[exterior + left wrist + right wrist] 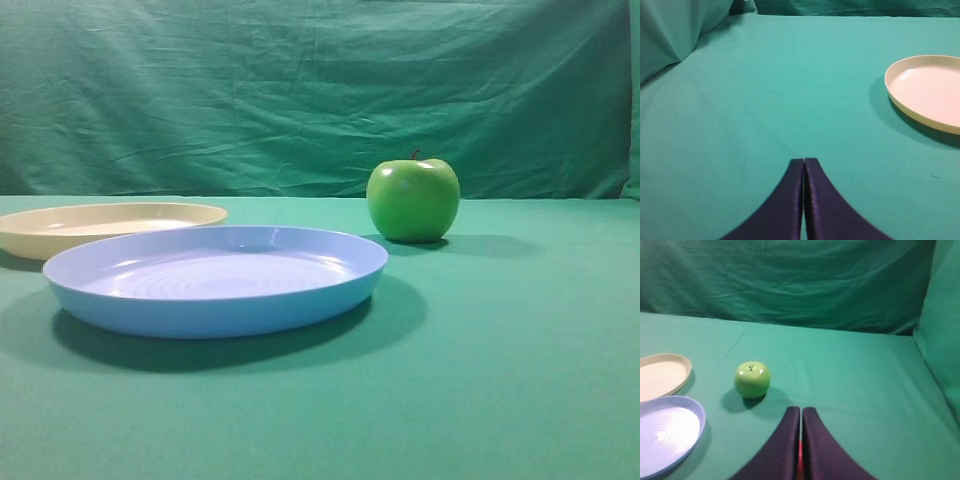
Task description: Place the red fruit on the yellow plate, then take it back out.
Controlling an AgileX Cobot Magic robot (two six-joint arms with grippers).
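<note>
The yellow plate (40,240) lies empty at the far left, behind the blue plate. It also shows at the right edge of the left wrist view as the yellow plate (897,100), and at the left of the right wrist view as the yellow plate (680,375). My left gripper (804,160) is shut over bare green cloth, well left of the plate. My right gripper (801,408) is shut, near and right of the green apple. A thin red sliver (800,460) shows through the slit between its fingers. I cannot tell whether that is the red fruit, which is otherwise hidden. Neither gripper appears in the exterior view.
A larger light-blue plate (200,312) lies empty in front of the yellow one; it shows again as the blue plate (696,422). A shiny green apple (412,200) stands behind it to the right, also seen as the apple (752,380). Green cloth covers table and backdrop.
</note>
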